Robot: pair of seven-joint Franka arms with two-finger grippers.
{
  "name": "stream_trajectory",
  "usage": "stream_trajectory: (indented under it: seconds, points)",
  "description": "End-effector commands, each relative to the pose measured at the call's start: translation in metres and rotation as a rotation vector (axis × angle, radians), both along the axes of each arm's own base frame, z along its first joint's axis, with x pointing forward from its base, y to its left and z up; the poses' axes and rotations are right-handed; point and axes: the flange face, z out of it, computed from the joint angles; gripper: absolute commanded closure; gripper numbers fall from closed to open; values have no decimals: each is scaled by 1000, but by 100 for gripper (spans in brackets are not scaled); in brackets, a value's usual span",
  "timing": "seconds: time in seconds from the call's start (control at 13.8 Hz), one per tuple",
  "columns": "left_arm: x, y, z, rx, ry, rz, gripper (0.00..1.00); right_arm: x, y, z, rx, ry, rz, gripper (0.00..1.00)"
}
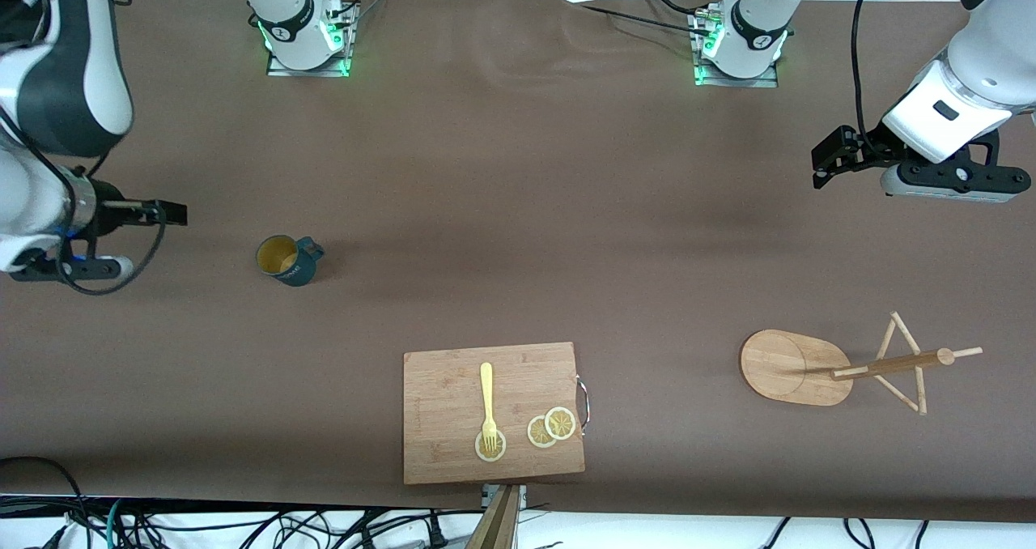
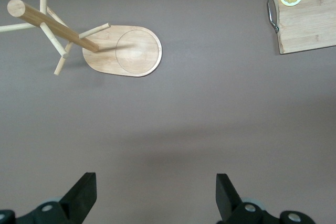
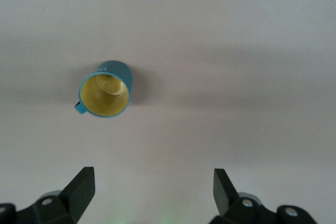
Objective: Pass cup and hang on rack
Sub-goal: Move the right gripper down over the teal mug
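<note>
The dark teal cup with a yellow-ochre inside stands upright on the brown table toward the right arm's end. It also shows in the right wrist view. My right gripper is open and empty, up in the air beside the cup, off toward the table's end; its own view shows it open. The bamboo rack stands on its oval base toward the left arm's end, and shows in the left wrist view. My left gripper hangs open and empty over bare table, apart from the rack.
A rectangular wooden cutting board lies at the middle, near the table's front edge. On it are a yellow fork and three lemon slices. Its corner shows in the left wrist view. The arm bases stand along the table's back edge.
</note>
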Motion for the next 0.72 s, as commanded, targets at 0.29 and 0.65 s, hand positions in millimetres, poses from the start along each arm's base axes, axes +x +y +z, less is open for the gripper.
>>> stream_trajectory:
  seconds: [0.29, 0.65]
  points:
    - [3, -7, 5, -8, -7, -4, 0, 8, 23, -96, 37, -9, 40, 0]
    - [2, -10, 6, -6, -8, -9, 0, -7, 26, -152, 70, -58, 187, 0]
